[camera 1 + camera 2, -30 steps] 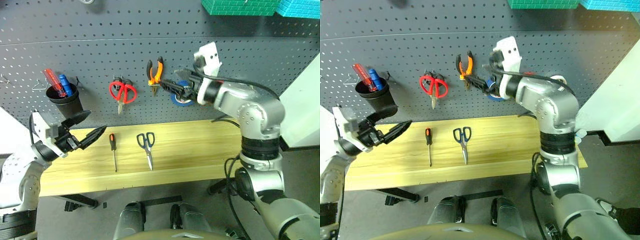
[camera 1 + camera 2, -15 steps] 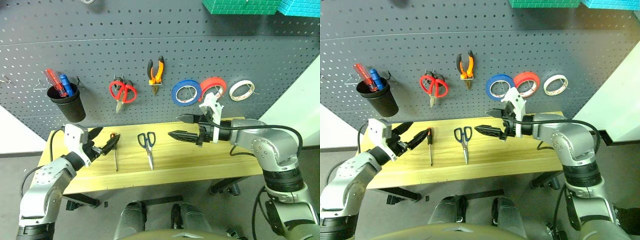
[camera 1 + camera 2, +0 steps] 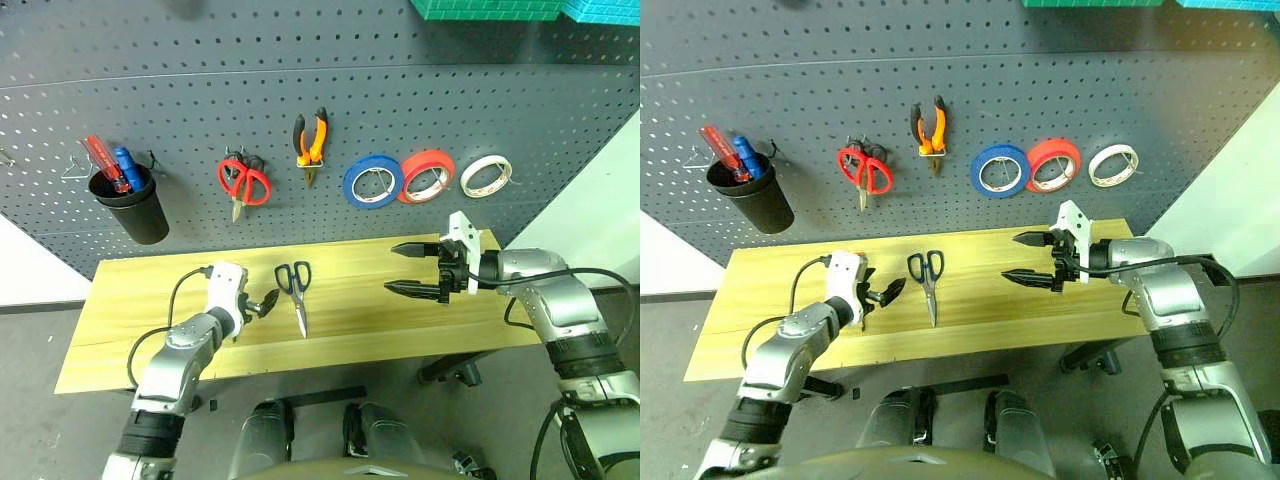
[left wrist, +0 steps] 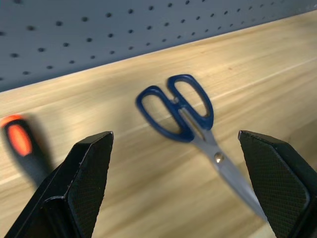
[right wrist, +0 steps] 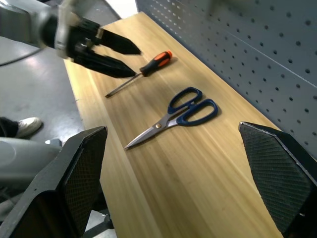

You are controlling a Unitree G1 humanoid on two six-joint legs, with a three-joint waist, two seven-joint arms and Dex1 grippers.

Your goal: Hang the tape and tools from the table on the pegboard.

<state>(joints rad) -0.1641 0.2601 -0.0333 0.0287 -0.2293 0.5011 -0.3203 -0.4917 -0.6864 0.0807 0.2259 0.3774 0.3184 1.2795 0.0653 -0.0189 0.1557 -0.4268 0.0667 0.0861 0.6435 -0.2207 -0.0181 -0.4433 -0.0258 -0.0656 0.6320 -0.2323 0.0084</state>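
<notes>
A: Left eye view: the tape hangs on the pegboard beside the pliers; scissors and screwdriver lie on the table.

B: The left gripper, jaws spread and empty, hovers over the screwdriver; the right gripper, wide open, hangs above bare planks.

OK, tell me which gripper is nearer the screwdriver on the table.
Left. The left gripper is open and low right beside the screwdriver, with the scissors just past it. The right gripper, also open, hangs well beyond the scissors, above the table.
</notes>
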